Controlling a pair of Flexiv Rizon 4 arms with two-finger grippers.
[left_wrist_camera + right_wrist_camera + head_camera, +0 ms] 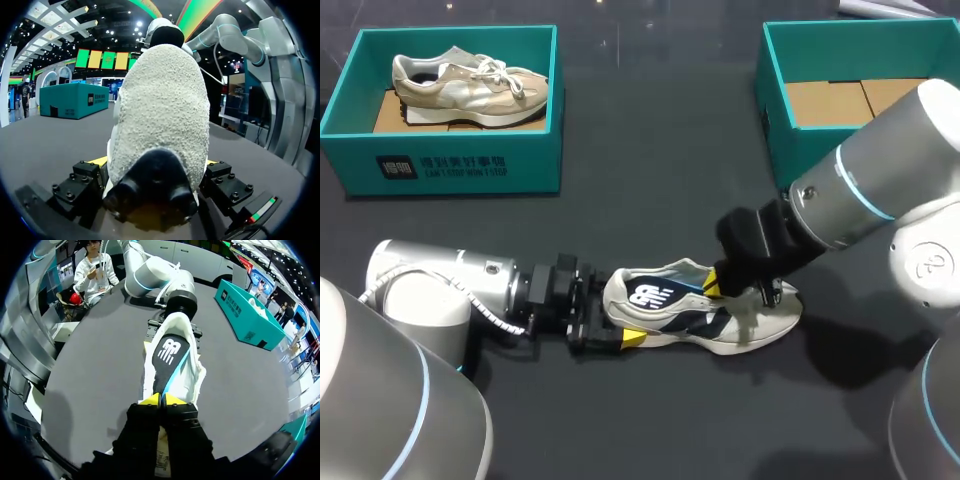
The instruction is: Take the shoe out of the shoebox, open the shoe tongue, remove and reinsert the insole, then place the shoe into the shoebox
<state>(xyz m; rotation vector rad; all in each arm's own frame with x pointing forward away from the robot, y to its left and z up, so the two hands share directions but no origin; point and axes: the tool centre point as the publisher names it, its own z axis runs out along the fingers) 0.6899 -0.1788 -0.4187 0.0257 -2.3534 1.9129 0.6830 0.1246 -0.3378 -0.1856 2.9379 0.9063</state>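
The shoe [760, 322] stands on its sole well back from the bench's [650, 150] front edge, about midway along it. It looks a light thing: soft mesh and suede upper that gives under a squeeze, with a firmer foam sole and a stiffened heel. The heel is the sound place to hold it steady, since the upper would only fold. My left gripper [620, 338] has that heel between its fingers, spread about as wide as the heel itself. The heel hides the pads in the left wrist view, so I judge they are pressing on both sides rather than see it outright.

The insole [169, 352] is thin, floppy and a little slick on its printed face. It wants a firm pinch at one end and a pull along its length, or it will buckle or slide out. My right gripper [713, 285] is pinched nearly closed on its toe end, yellow tips together. The insole's heel end is lying in the shoe's opening.

At the far right corner stands the shoebox [778, 140], with nothing in it but its cardboard floor. At the far left a second box [460, 165] holds another shoe [470, 85].
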